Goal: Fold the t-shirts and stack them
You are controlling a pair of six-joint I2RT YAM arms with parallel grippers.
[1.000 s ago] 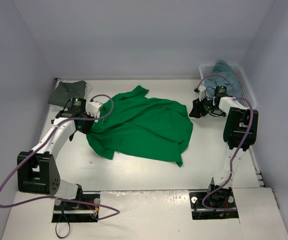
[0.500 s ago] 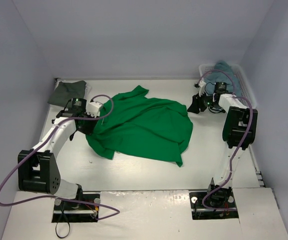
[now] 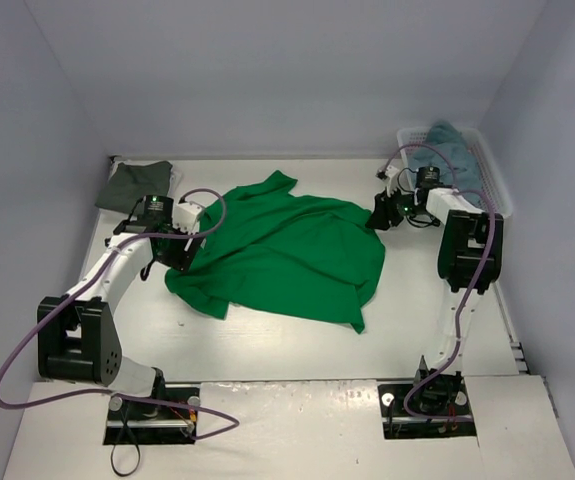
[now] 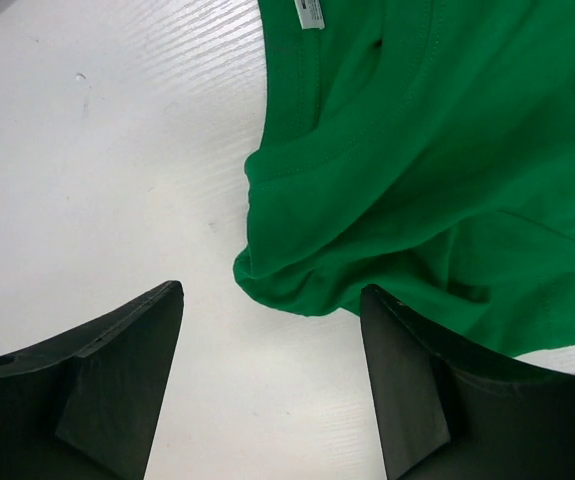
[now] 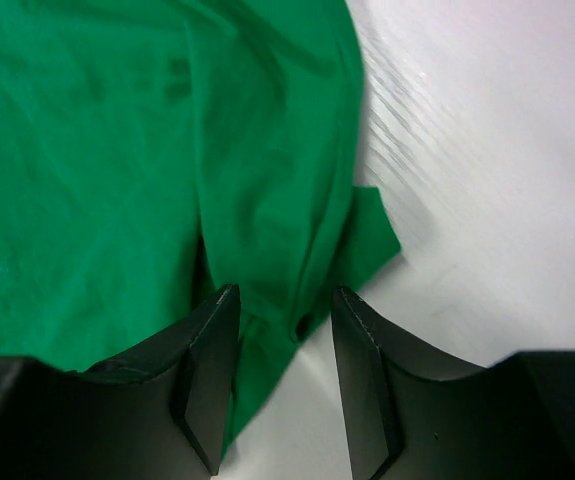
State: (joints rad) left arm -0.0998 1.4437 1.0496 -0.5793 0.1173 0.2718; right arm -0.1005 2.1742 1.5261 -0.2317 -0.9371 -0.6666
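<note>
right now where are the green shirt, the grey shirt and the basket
green shirt (image 3: 287, 255), top view, middle of the cloth
grey shirt (image 3: 132, 185), top view, its middle
basket (image 3: 494, 172), top view, right wall

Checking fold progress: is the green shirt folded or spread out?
Spread, not folded: the green t-shirt lies open and rumpled across the table, with only its edges bunched.

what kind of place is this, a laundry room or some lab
Probably a robot lab test cell: a white table boxed in by bare pale walls, the left arm and right arm bolted at its near edge, a green t-shirt laid out.
</note>
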